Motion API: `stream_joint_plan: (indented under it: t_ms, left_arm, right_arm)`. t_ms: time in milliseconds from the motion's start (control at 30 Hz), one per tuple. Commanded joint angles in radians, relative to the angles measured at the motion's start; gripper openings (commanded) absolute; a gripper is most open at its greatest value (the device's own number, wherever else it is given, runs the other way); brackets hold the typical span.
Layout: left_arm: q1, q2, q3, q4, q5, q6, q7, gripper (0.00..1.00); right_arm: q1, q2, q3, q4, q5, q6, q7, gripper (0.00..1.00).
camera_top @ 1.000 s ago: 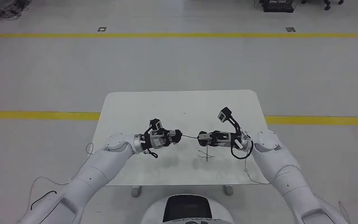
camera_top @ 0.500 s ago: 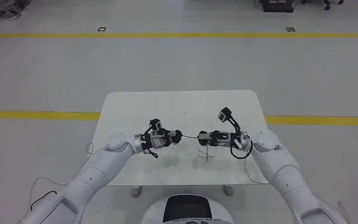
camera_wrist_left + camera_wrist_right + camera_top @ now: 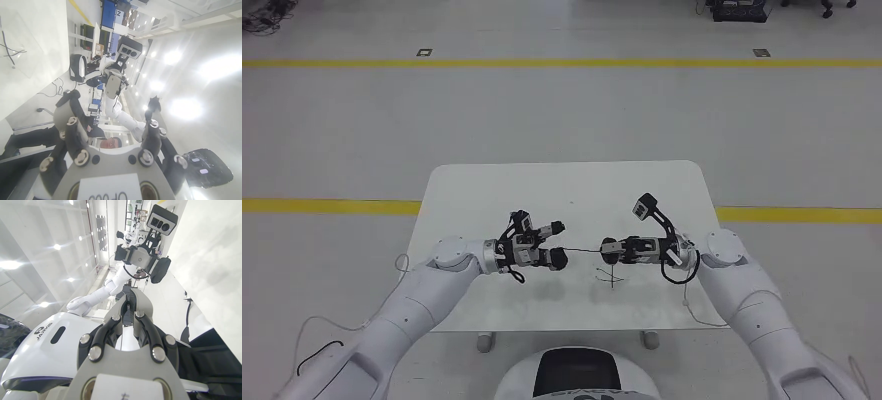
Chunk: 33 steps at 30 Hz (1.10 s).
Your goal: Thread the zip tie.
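Observation:
A thin black zip tie (image 3: 584,250) stretches level above the white table (image 3: 492,190), between the two grippers. My right gripper (image 3: 606,248) is shut on its right end; in the right wrist view its fingers (image 3: 132,300) are pressed together. My left gripper (image 3: 558,245) stands open at the tie's left tip, one finger on each side of it and not gripping it. In the left wrist view its fingertips (image 3: 74,94) are spread wide with nothing between them. The right wrist view shows the open left gripper (image 3: 141,260) facing it.
A few loose black zip ties (image 3: 608,277) lie crossed on the table just below the right gripper, also seen as zip ties (image 3: 8,50) in the left wrist view. The table's front edge runs close under both forearms.
My left gripper has gone from shut on the zip tie's left end to open, letting it go. The right gripper still holds the tie and has shifted slightly right.

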Motion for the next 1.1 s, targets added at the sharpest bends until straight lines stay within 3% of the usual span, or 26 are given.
stream_joint_plan:
  t_ms: [0,200,267,400,833,1067]
  left_arm:
    - [0.0,0.0,0.0,0.0,-0.001,0.001,-0.001,1.0]
    - [0.0,0.0,0.0,0.0,-0.001,0.001,-0.001,1.0]
    - [0.005,-0.001,0.006,-0.021,0.003,0.016,0.007,1.0]
    - [-0.007,-0.001,0.01,-0.03,0.02,0.047,-0.049,1.0]
    - [-0.016,-0.007,0.022,-0.031,0.034,0.041,-0.067,1.0]
    - [0.0,-0.011,0.024,-0.088,0.089,-0.031,0.024,1.0]
  right_arm:
    - [0.0,0.0,0.0,0.0,0.0,0.0,-0.001,0.0]
    - [-0.004,0.0,-0.007,-0.01,-0.011,0.005,-0.013,0.0]
    - [-0.001,0.001,-0.01,-0.011,-0.005,0.0,0.01,0.0]
    - [0.006,0.002,-0.017,-0.01,0.002,0.0,0.017,0.0]
    - [0.012,0.009,-0.037,-0.016,0.013,0.0,0.017,0.0]
    - [0.004,0.007,-0.051,-0.039,0.043,0.006,0.005,0.0]
